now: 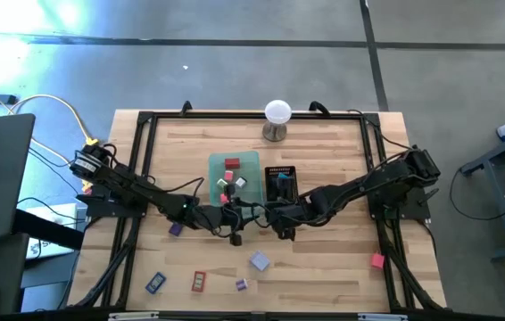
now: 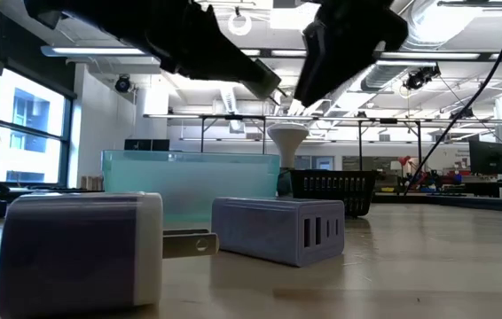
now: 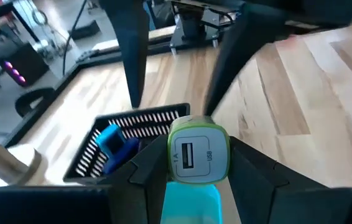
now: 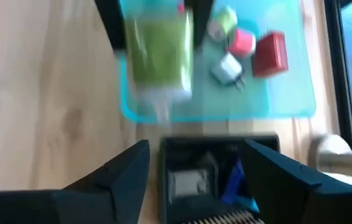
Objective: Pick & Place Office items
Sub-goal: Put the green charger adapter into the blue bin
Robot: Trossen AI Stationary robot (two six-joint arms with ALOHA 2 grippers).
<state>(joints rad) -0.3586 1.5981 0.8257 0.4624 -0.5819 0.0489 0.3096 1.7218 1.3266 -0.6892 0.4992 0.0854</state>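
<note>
Green-and-white USB charger [image 3: 198, 152]: pinched between the fingers of the left gripper [image 1: 232, 217] and held above the near edge of the translucent green tray [image 1: 251, 160], its USB port facing the wrist camera. The right wrist view showed the same piece as a blurred green block [image 4: 158, 53] over the tray's rim.

Tray contents: a red block [image 4: 269, 53], two pink pieces [image 4: 242, 42], a small green piece [image 4: 222, 22] and a white plug [image 4: 228, 68], lying close together on the tray floor.

Black mesh tray [image 1: 281, 171]: just beside the green tray, on its right in the high view. It held a blue item [image 3: 115, 142] and a grey one [image 4: 188, 183].

Right gripper [image 1: 284, 227]: fingers spread and empty, poised at the near end of the mesh tray.

Loose items on the wooden table [image 1: 342, 259]: a purple piece [image 1: 175, 229] near the left arm; a blue piece [image 1: 155, 283], a red flat piece [image 1: 199, 282], a small purple piece [image 1: 241, 284] and a lavender charger [image 1: 260, 261] toward the near edge; a pink block [image 1: 376, 260] near the right side.

White ball on a metal stand [image 1: 277, 119]: at the far edge of the table.
</note>
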